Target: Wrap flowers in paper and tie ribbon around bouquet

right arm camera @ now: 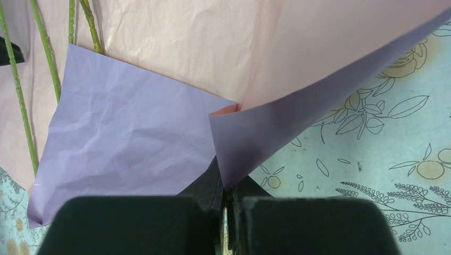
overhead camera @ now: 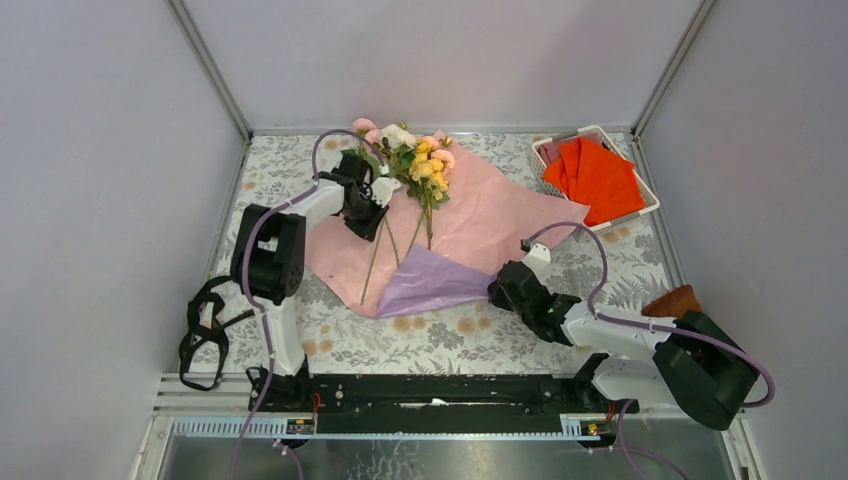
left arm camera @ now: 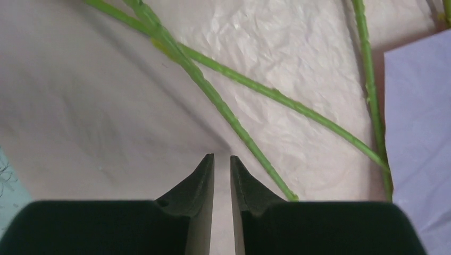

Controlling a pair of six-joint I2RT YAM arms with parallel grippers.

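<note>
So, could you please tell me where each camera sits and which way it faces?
Top external: above, behind the bases, looking down on flowers and paper; both arms show.
Left wrist: faces stems on pink paper; left tool slightly parted.
Right wrist: faces the lilac corner pinched in the right tool.
Both wrists share the stems.

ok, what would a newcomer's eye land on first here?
The flowers, pink, yellow and white, lie at the far middle of the table on a big pink paper, stems toward the near side. The right end effector is shut on a curled lilac-backed corner of that paper at its near right edge. A bright orange cloth sits in a white basket, far right.
</note>
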